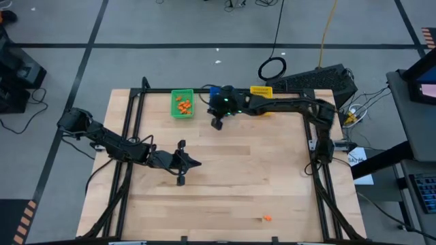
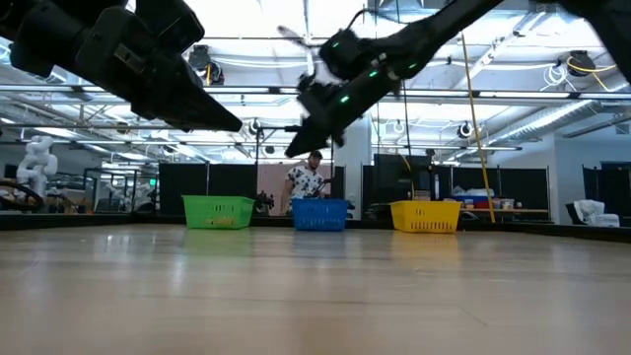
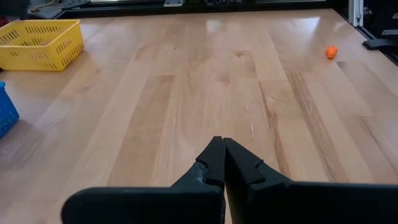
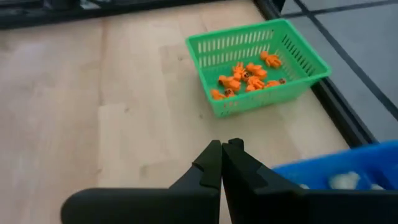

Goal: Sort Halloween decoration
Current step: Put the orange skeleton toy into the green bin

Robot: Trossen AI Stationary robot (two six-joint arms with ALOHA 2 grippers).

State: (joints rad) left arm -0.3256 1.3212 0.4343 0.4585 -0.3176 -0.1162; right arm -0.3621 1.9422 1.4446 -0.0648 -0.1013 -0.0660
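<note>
One orange trinket (image 1: pixel 267 218) lies alone near the table's front edge. I hold the left gripper (image 1: pixel 181 164) and right gripper (image 1: pixel 217 123) closed, empty; a clumsy pinch could flick it off.

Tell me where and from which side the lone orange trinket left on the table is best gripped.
The orange trinket lies alone on bare wood near the table's front edge. It is too small to pick a part, so pinch it whole across its middle, coming straight down. The left hand, now shut, looks nearer than the right hand.
</note>
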